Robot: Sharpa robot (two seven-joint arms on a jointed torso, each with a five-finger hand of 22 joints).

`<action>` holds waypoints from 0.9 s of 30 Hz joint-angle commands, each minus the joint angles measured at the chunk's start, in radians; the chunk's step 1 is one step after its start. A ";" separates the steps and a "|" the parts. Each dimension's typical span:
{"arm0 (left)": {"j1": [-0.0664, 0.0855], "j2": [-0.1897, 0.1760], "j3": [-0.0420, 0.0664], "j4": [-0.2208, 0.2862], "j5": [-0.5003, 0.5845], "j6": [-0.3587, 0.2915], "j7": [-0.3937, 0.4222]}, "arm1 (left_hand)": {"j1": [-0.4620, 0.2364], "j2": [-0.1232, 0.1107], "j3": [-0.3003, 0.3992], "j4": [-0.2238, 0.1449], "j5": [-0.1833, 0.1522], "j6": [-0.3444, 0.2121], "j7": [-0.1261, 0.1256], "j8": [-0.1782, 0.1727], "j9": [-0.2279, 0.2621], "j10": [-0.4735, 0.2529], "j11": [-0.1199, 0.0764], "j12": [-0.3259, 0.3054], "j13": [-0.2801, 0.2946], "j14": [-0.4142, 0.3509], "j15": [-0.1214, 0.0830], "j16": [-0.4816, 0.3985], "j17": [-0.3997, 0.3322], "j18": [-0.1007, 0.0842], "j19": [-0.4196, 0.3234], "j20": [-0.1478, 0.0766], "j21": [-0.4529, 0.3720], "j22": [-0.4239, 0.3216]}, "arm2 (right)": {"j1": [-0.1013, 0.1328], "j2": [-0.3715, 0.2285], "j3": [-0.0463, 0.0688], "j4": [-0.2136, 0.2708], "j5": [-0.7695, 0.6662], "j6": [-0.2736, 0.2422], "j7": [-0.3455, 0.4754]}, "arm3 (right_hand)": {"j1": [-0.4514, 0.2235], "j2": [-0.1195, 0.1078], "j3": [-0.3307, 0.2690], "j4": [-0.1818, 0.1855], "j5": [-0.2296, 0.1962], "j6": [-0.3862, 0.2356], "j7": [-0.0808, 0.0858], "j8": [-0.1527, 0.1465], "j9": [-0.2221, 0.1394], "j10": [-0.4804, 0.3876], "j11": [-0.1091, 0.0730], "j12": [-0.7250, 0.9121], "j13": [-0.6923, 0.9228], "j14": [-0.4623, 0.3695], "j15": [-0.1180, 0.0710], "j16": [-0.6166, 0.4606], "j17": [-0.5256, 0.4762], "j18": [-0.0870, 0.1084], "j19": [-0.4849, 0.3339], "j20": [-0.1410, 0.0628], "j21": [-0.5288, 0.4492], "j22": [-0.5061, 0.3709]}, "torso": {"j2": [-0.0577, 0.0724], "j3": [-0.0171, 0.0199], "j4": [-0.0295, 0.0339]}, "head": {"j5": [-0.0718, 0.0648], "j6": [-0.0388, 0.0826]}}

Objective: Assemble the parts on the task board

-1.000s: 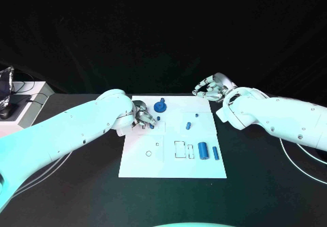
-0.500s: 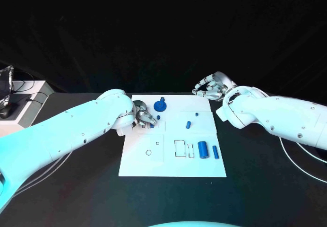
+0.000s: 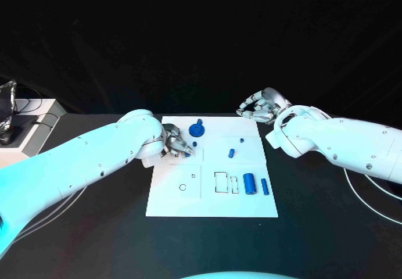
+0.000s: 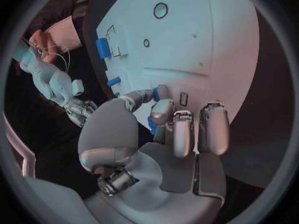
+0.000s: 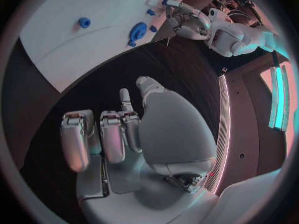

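Note:
The white task board (image 3: 210,200) lies mid-table. My left hand (image 3: 178,143) hovers over its far left part and pinches a small blue part (image 4: 155,123) between thumb and a finger, low over the board (image 4: 187,40). A blue gear-shaped part (image 3: 197,128) stands just beyond that hand, with a small blue piece (image 3: 194,143) beside it. A blue peg (image 3: 231,154) and a tiny blue piece (image 3: 242,140) stand mid-board. A thick blue cylinder (image 3: 248,183) and a thin blue rod (image 3: 265,186) lie at the right edge. My right hand (image 3: 259,106) hangs off the board's far right corner, fingers curled, holding nothing.
Outlined slots (image 3: 222,182) and a round hole (image 3: 183,188) mark the board's near half. A white box with cables (image 3: 25,125) sits at the table's far left. From the right wrist, the gear (image 5: 137,32) and the left hand (image 5: 187,20) lie ahead.
The left hand has shifted only very slightly over the board's far left part. The right hand has stayed where it was.

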 commanded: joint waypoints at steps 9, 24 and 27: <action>-0.003 -0.027 0.004 0.034 -0.001 -0.007 -0.002 | 0.020 -0.038 -0.120 0.105 -0.173 0.006 0.006 -0.031 0.021 -0.004 0.010 -0.009 0.003 0.099 -0.003 -0.001 0.251 -0.004 0.002 -0.007 -0.009 0.010 | -0.001 -0.001 0.000 0.000 -0.011 0.000 0.014 | -0.001 -0.013 0.006 -0.001 0.003 -0.009 -0.002 0.004 0.001 0.047 -0.006 -0.006 0.210 0.089 -0.003 -0.004 0.191 -0.001 0.083 -0.004 -0.008 0.225 | 0.000 -0.0004 -0.0002 | 0.000 0.004; -0.004 -0.061 0.069 0.071 0.017 -0.032 0.007 | 0.035 -0.036 -0.141 0.134 -0.194 0.004 0.008 -0.038 0.026 -0.010 0.012 -0.019 -0.008 0.097 -0.002 -0.004 0.244 -0.003 -0.002 -0.006 -0.013 0.003 | -0.002 -0.004 0.000 -0.002 -0.011 -0.003 0.016 | -0.001 -0.013 0.006 -0.001 0.003 -0.009 -0.002 0.004 0.001 0.047 -0.006 -0.006 0.210 0.089 -0.003 -0.004 0.191 -0.001 0.083 -0.004 -0.008 0.225 | 0.001 -0.0005 -0.0008 | 0.000 0.007; -0.004 -0.073 0.104 0.073 0.054 -0.055 0.018 | 0.064 -0.037 -0.162 0.143 -0.190 -0.039 0.025 -0.059 0.029 -0.072 0.026 -0.109 -0.113 0.080 0.008 -0.031 0.183 0.006 -0.032 0.001 -0.035 -0.040 | -0.002 -0.005 0.000 -0.005 -0.010 -0.003 0.016 | -0.001 -0.013 0.006 -0.001 0.003 -0.009 -0.002 0.004 0.001 0.047 -0.006 -0.006 0.210 0.089 -0.003 -0.004 0.191 -0.001 0.083 -0.004 -0.008 0.225 | 0.000 0.0000 -0.0001 | -0.001 0.010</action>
